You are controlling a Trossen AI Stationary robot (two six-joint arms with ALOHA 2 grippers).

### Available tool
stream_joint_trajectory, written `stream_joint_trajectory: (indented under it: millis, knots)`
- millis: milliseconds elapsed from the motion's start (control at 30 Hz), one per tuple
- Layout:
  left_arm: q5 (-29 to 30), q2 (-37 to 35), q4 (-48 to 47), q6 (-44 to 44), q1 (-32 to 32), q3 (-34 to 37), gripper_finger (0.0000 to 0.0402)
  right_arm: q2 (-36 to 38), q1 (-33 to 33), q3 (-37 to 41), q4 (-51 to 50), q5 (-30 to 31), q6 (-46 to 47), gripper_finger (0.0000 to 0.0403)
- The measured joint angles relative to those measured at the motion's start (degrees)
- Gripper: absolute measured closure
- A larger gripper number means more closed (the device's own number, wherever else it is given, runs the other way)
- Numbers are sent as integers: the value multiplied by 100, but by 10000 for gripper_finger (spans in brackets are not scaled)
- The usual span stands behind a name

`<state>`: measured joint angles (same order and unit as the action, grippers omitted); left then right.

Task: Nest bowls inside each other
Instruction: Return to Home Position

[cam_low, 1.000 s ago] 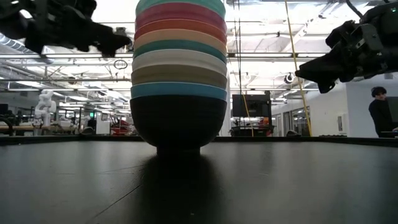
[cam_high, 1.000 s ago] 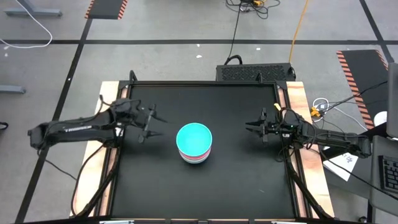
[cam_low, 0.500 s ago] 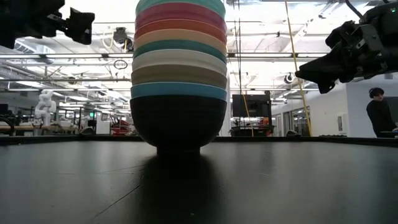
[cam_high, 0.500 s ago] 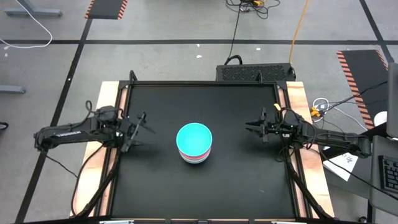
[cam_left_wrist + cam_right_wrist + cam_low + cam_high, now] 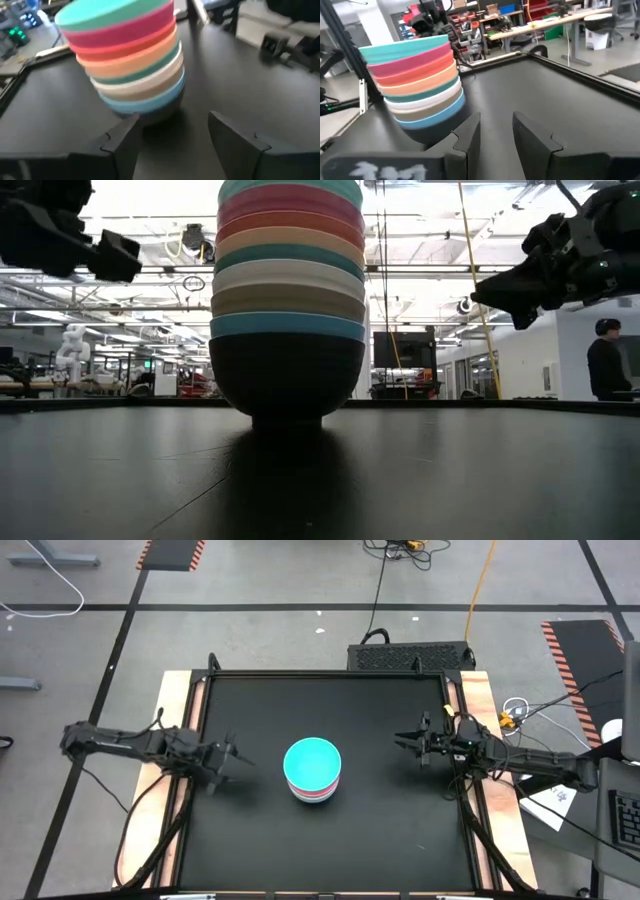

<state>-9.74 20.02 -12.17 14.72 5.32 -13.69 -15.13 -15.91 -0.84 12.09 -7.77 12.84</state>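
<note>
All the bowls sit nested in one upright stack (image 5: pixel 312 770) at the table's middle. The turquoise bowl (image 5: pixel 112 12) is on top and the black bowl (image 5: pixel 285 375) rests with its foot on the table. Between them I see magenta, red-pink, peach-orange, dark green, white, olive-grey and blue rims. My left gripper (image 5: pixel 232 761) hovers open to the stack's left, apart from it, fingers pointing at it (image 5: pixel 175 135). My right gripper (image 5: pixel 404 744) hovers open to the stack's right, also apart (image 5: pixel 497 127).
The black table top (image 5: pixel 380 830) has bare room all round the stack. Its wooden borders (image 5: pixel 478 710) run along the left and right sides. A dark box (image 5: pixel 410 656) sits beyond the far edge. A person (image 5: pixel 605 365) stands far off in the room.
My left gripper has drawn back from the stack toward the table's left edge and slightly toward the near edge, staying open. The stack has not moved.
</note>
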Motion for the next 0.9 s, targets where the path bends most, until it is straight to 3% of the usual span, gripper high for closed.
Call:
stream_joint_trajectory:
  millis: [100, 233, 367, 700, 800, 900]
  knots:
    - [453, 69, -56, 38, 373, 0, 195, -3, 218, 0, 25, 324, -214, 296]
    - [1100, 69, -62, 161, 595, 0, 219, -68, 598, 0, 9, 1302, -713, 296]
    - [1605, 71, 5, 123, 457, 0, 228, -194, 633, 0, 16, 1533, -1051, 296]
    - [916, 290, 167, 485, -291, 2, 245, -899, 68, 0, 202, 1124, -1317, 300]
    - [831, 410, 171, 536, -419, 2, 256, -1185, 3, 0, 375, 779, -1494, 325]
    - [762, 583, 176, 744, -477, 2, 308, -1500, 1, 3, 738, 661, -1718, 374]
